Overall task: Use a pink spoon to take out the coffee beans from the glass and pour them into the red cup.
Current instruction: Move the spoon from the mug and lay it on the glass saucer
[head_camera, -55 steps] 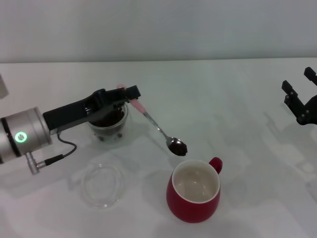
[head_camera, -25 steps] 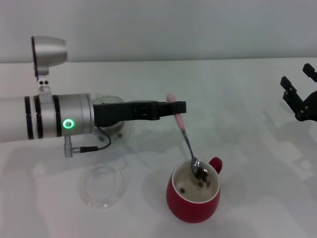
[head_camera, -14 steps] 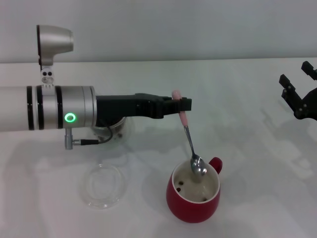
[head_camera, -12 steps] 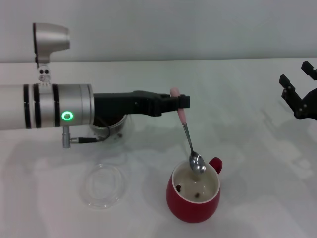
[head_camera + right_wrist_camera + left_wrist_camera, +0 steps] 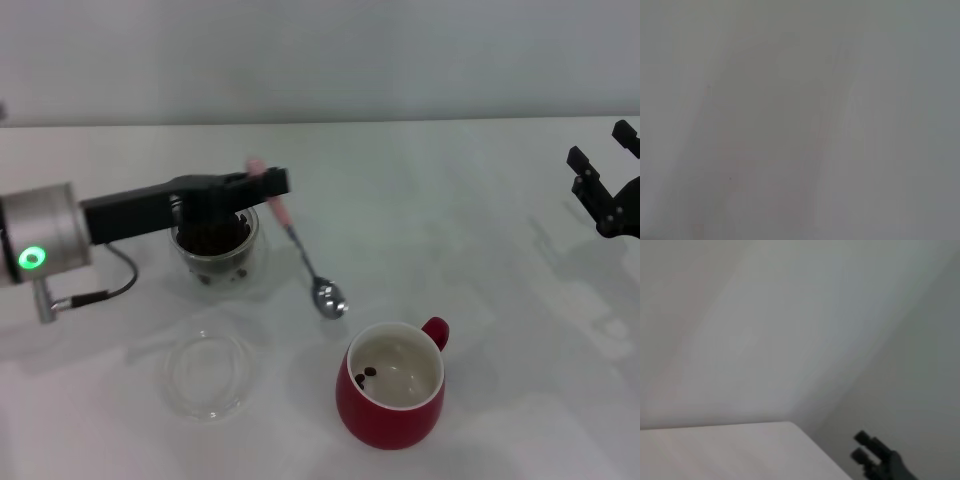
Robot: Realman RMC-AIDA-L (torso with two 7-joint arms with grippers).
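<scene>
A plain white worktop (image 5: pixel 470 200) carried three things. The glass (image 5: pixel 214 247), holding coffee beans (image 5: pixel 212 238), stood toward the left. A shallow clear glass dish (image 5: pixel 206 373) lay nearer the robot, and the red cup (image 5: pixel 392 398) stood to its right.

- glass (image 5: pixel 214 240) at desk's left, dish (image 5: pixel 206 374) in front of it
- cup (image 5: pixel 393 398) near front edge, centre
- spoon (image 5: pixel 303 258) between glass and cup
</scene>
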